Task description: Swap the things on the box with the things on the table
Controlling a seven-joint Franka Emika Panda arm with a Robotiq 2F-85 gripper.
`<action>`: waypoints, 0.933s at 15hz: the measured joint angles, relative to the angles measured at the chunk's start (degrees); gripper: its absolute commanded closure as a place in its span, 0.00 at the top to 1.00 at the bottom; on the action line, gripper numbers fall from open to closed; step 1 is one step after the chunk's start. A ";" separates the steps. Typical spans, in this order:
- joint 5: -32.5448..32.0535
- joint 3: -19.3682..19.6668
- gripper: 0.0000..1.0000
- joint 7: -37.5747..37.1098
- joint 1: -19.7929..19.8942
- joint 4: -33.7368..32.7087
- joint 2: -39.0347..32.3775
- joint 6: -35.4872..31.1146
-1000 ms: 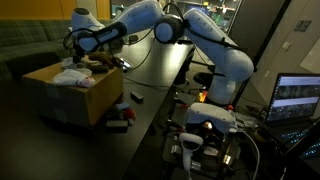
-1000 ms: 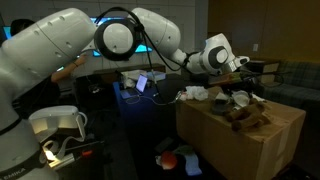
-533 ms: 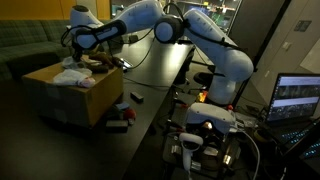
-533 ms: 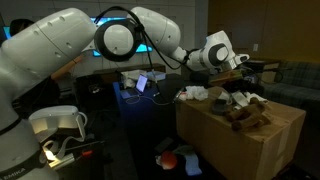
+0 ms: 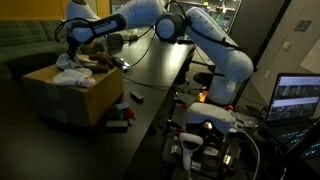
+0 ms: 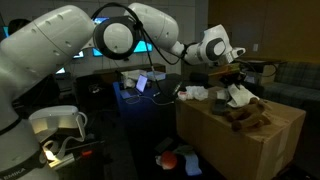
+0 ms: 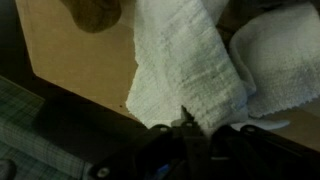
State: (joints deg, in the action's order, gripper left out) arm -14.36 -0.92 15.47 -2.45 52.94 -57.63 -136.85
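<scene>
A cardboard box stands under my gripper. The gripper is shut on a white cloth, which hangs from it and still rests on the box top. In the wrist view the gripper shows as a dark shape at the bottom edge, with the cloth pinched in it. A second white cloth lies on the box, and a brown thing lies beside it. Small things, one of them red, lie low beside the box.
A long dark table runs behind the box. A lit laptop stands at the right of an exterior view, with a white device and cables in front. A white appliance stands near the arm's base.
The jaws have shut on the white cloth, and the gripper has risen a little, lifting part of the cloth off the box top.
</scene>
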 measured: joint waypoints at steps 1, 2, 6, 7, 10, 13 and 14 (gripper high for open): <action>0.00 -0.21 0.02 0.00 -0.10 0.00 0.50 -0.01; 0.00 -0.28 0.02 0.00 -0.25 0.01 1.02 -0.02; 0.00 -0.25 0.02 -0.05 -0.60 0.10 3.38 -0.09; 0.00 -0.22 0.02 -0.05 -0.60 0.17 4.12 -0.08; 0.00 0.02 0.02 -0.29 -0.49 0.63 6.93 -0.02; 0.00 0.29 0.02 -0.93 0.11 2.47 10.88 0.08; 0.00 0.38 0.02 -1.18 0.50 3.63 12.52 0.17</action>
State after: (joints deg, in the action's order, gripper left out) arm -14.36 -0.54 14.29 -1.95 56.57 -45.11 -136.68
